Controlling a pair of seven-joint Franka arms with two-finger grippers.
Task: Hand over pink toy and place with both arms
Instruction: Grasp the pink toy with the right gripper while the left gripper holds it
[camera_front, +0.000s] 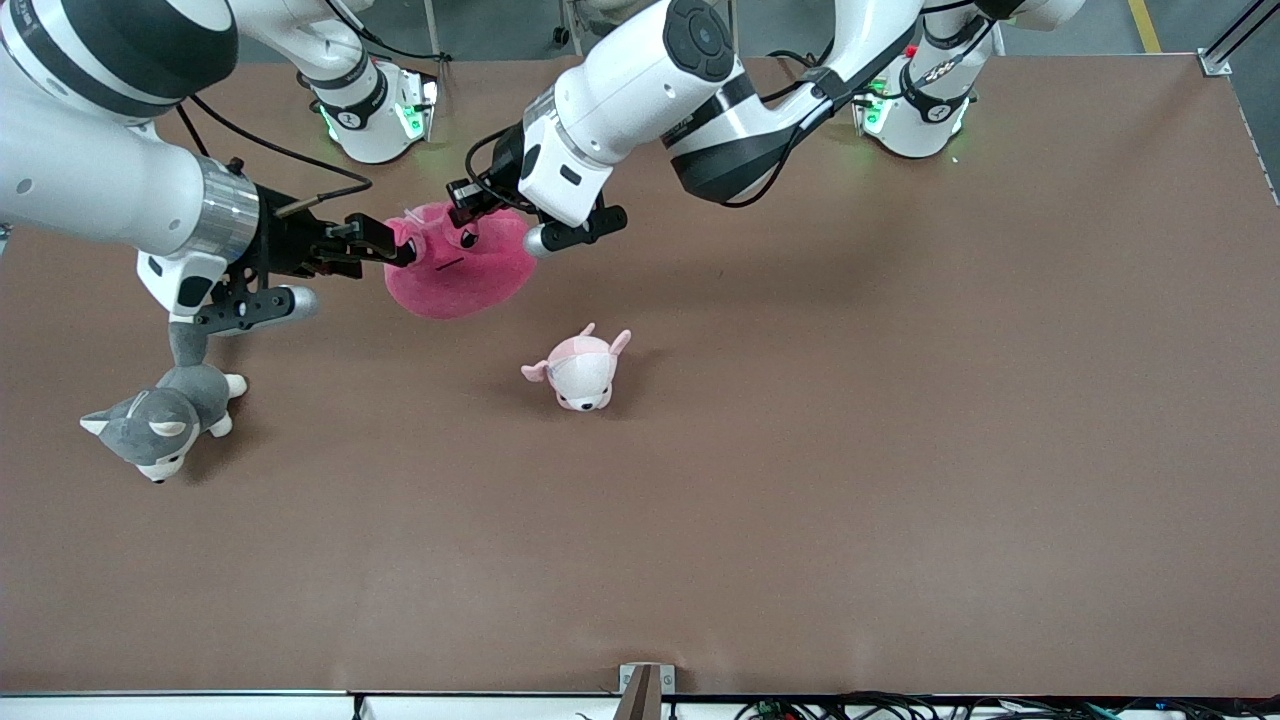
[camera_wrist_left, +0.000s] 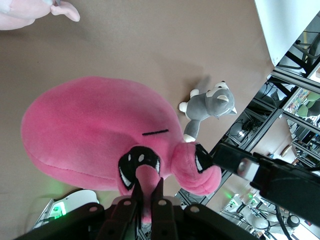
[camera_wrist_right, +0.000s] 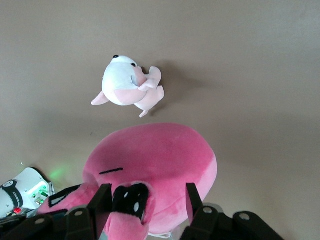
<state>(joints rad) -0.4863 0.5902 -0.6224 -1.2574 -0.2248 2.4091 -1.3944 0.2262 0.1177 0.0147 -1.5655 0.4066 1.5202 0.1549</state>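
1. Left gripper (camera_wrist_left: 147, 202): fingers pinched tight on a fold of the pink toy (camera_front: 462, 268) beside its eyes.
2. Right gripper (camera_wrist_right: 145, 205): fingers spread either side of the toy's top, with a gap at one finger; not yet gripping.
3. Toy hangs above the table (camera_front: 900, 450), between both grippers.
4. Step in hand, by my judgement: completing the handover. Close the right gripper on the toy; left grip must hold the fabric until then.
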